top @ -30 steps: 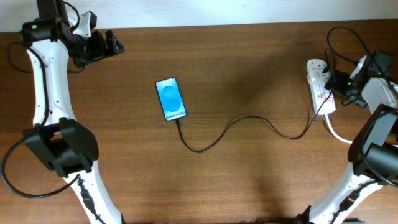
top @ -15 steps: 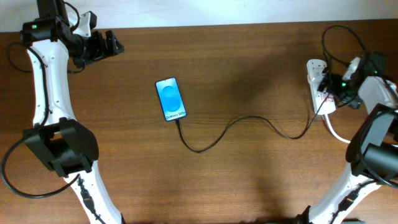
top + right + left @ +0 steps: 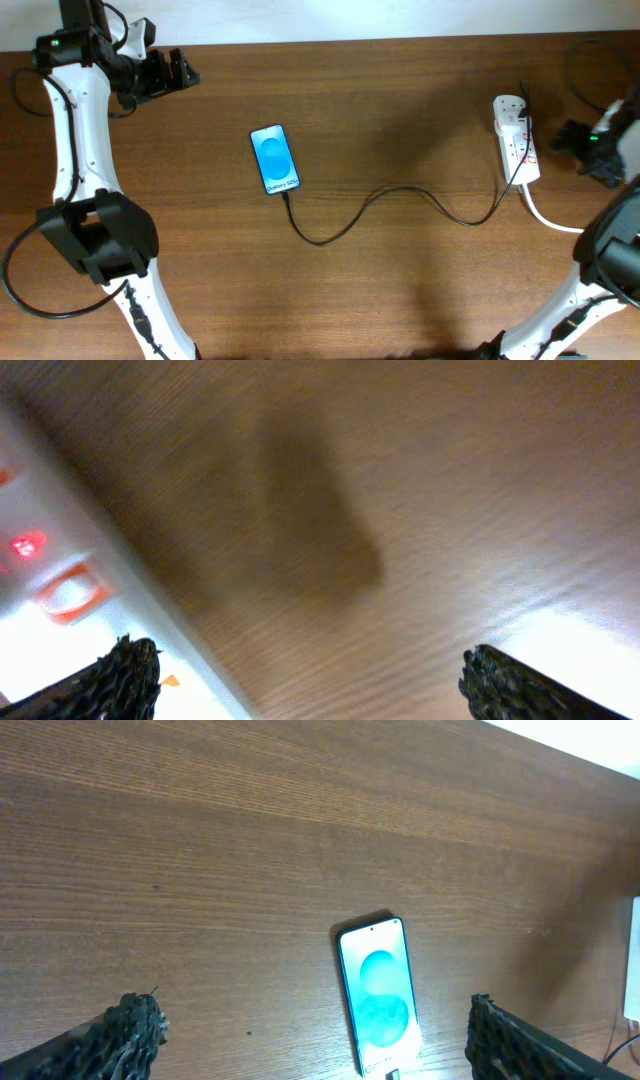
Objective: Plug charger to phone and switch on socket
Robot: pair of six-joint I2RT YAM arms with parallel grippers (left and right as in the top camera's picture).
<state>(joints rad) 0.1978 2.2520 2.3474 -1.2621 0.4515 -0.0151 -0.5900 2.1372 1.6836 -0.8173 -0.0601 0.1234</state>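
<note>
The phone (image 3: 275,159) lies flat left of the table's middle, blue screen lit; it also shows in the left wrist view (image 3: 380,996). The black charger cable (image 3: 400,192) runs from the phone's lower end in a wavy line to the white socket strip (image 3: 517,138) at the right, where its plug sits. In the right wrist view the socket (image 3: 50,590) shows a lit red switch (image 3: 26,545). My left gripper (image 3: 178,72) is open and empty at the far left back. My right gripper (image 3: 570,138) is open and empty just right of the socket.
A thick white cord (image 3: 548,217) leaves the socket's near end toward the right edge. The table is brown wood (image 3: 400,280). Both arm bases stand at the front corners.
My right gripper has drawn back to the right, away from the socket strip. The left arm, phone and cable have not moved.
</note>
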